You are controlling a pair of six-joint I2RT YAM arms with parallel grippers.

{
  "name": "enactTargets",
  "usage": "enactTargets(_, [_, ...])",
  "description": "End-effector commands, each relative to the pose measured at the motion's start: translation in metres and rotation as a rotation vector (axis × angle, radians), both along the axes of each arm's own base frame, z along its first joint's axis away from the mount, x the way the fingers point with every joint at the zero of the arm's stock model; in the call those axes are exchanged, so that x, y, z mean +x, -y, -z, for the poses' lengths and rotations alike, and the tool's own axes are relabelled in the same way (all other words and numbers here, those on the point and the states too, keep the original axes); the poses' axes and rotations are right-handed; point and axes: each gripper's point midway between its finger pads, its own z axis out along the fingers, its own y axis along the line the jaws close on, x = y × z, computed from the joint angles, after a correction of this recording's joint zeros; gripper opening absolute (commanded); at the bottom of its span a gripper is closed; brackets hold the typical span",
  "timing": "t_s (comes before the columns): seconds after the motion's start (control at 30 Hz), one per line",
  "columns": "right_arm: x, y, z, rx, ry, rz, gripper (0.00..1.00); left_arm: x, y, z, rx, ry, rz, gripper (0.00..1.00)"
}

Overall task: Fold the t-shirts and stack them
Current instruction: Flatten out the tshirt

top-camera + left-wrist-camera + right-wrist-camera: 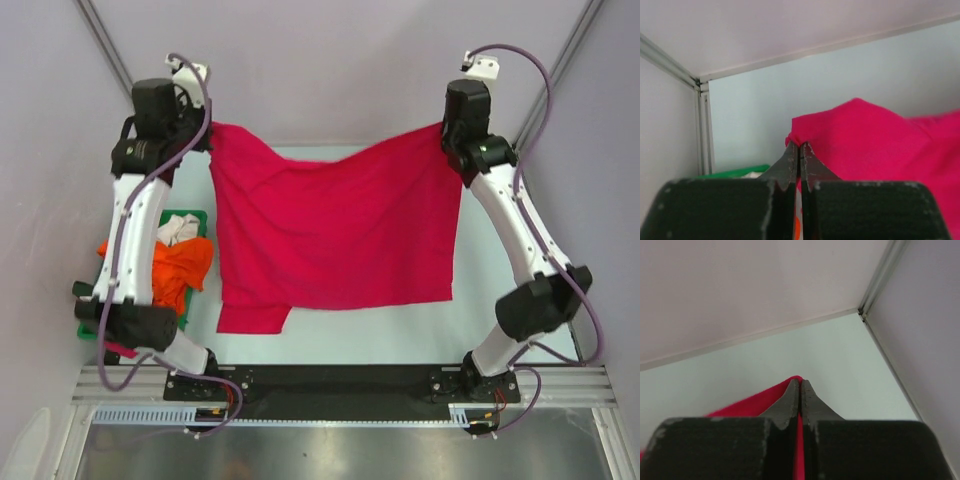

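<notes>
Crimson t-shirt point(335, 235): light, limp cloth, sags between holds. Thin pinch at corners or hem edge is enough.
Spread across centre of frame, lower part seemingly on table point(400, 335).
Left claw point(799, 145): jaws together, clamped on upper-left corner.
Right claw point(800, 382): jaws together, clamped on upper-right corner.
Orange t-shirts point(182, 268): heaped in green tray point(192, 216), at left of frame.

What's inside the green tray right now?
Bunched orange t-shirts and a bit of white cloth fill the green tray; the left arm hides its left side.
</notes>
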Motion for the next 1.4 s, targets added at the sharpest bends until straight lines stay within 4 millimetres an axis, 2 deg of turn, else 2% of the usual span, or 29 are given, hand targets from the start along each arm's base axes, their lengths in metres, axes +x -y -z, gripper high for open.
enactTargets(0.0, [0.015,0.003,-0.099,0.057,0.264,-0.012,0.0,0.025,-0.012,-0.105,-0.003,0.282,-0.067,0.0])
enactTargets(0.03, [0.013,0.003,-0.121,0.065,0.313,-0.018,0.0,0.028,-0.012,-0.115,-0.009,0.301,-0.068,0.0])
enactTargets(0.07, [0.014,0.0,-0.128,0.071,0.332,-0.035,0.0,0.028,-0.012,-0.12,-0.013,0.304,-0.072,0.0])
enactTargets(0.1, [0.012,-0.002,-0.134,0.072,0.346,-0.044,0.0,0.027,-0.013,-0.142,-0.022,0.353,-0.078,0.0])
enactTargets(0.2, [0.001,-0.003,-0.141,0.049,0.359,-0.05,0.0,0.015,-0.012,-0.164,-0.029,0.408,-0.069,0.0])
enactTargets(0.23, [-0.008,-0.001,-0.147,0.049,0.372,-0.042,0.0,0.004,-0.013,-0.175,-0.033,0.44,-0.066,0.0])
enactTargets(0.27, [-0.008,-0.002,-0.136,0.036,0.346,-0.043,0.0,0.0,-0.012,-0.177,-0.036,0.445,-0.063,0.0])
enactTargets(0.3, [-0.011,-0.004,-0.134,0.036,0.342,-0.047,0.0,-0.001,-0.011,-0.17,-0.034,0.425,-0.058,0.0])
enactTargets(0.33, [-0.02,-0.002,-0.137,0.038,0.349,-0.042,0.0,-0.013,-0.012,-0.175,-0.038,0.44,-0.056,0.0])
enactTargets(0.37, [-0.019,-0.003,-0.124,0.03,0.319,-0.041,0.0,-0.016,-0.011,-0.173,-0.044,0.436,-0.055,0.0])
enactTargets(0.4, [-0.023,-0.007,-0.121,0.028,0.314,-0.046,0.0,-0.016,-0.011,-0.157,-0.042,0.397,-0.056,0.0])
enactTargets(0.47, [-0.041,-0.002,-0.124,0.011,0.318,-0.041,0.0,-0.044,-0.009,-0.163,-0.061,0.429,-0.038,0.0])
enactTargets(0.5, [-0.048,-0.004,-0.114,-0.005,0.297,-0.05,0.0,-0.043,-0.008,-0.138,-0.062,0.374,-0.03,0.0])
enactTargets(0.53, [-0.056,-0.008,-0.114,-0.01,0.302,-0.056,0.0,-0.072,-0.006,-0.151,-0.081,0.427,-0.014,0.0])
enactTargets(0.57, [-0.078,-0.003,-0.128,-0.005,0.34,-0.057,0.0,-0.08,-0.005,-0.145,-0.085,0.418,-0.006,0.0])
enactTargets(0.6, [-0.085,-0.003,-0.118,-0.033,0.315,-0.06,0.0,-0.084,-0.004,-0.128,-0.088,0.382,0.002,0.0])
enactTargets(0.63, [-0.097,-0.006,-0.119,-0.037,0.316,-0.061,0.0,-0.097,-0.003,-0.125,-0.095,0.377,0.008,0.0])
enactTargets(0.67, [-0.121,0.002,-0.131,-0.026,0.351,-0.059,0.0,-0.121,-0.003,-0.131,-0.102,0.404,0.019,0.0])
enactTargets(0.73, [-0.143,0.002,-0.13,-0.036,0.341,-0.07,0.0,-0.141,-0.002,-0.12,-0.11,0.381,0.029,0.0])
enactTargets(0.77, [-0.159,0.008,-0.138,-0.026,0.363,-0.069,0.0,-0.163,-0.001,-0.125,-0.114,0.411,0.045,0.0])
enactTargets(0.83, [-0.18,0.01,-0.144,-0.038,0.366,-0.073,0.0,-0.183,-0.001,-0.124,-0.114,0.411,0.055,0.0])
enactTargets(0.87, [-0.188,0.011,-0.149,-0.038,0.375,-0.079,0.0,-0.196,-0.001,-0.132,-0.117,0.436,0.065,0.0])
enactTargets(0.9, [-0.203,0.022,-0.161,-0.023,0.401,-0.055,0.0,-0.21,-0.001,-0.134,-0.111,0.445,0.073,0.0])
enactTargets(0.97, [-0.216,0.024,-0.172,-0.03,0.416,-0.067,0.0,-0.229,-0.003,-0.147,-0.112,0.485,0.071,0.0])
enactTargets(1.1, [-0.232,0.036,-0.189,-0.009,0.441,-0.058,0.0,-0.264,-0.003,-0.159,-0.109,0.536,0.091,0.0])
enactTargets(1.17, [-0.234,0.037,-0.194,-0.008,0.448,-0.06,0.0,-0.273,-0.005,-0.167,-0.109,0.56,0.087,0.0])
enactTargets(1.27, [-0.231,0.033,-0.194,-0.012,0.452,-0.068,0.0,-0.274,-0.006,-0.166,-0.106,0.542,0.081,0.0])
enactTargets(1.33, [-0.226,0.029,-0.191,-0.029,0.444,-0.069,0.0,-0.268,-0.006,-0.161,-0.107,0.522,0.078,0.0])
enactTargets(1.37, [-0.219,0.023,-0.185,-0.048,0.432,-0.07,0.0,-0.258,-0.006,-0.151,-0.105,0.489,0.074,0.0])
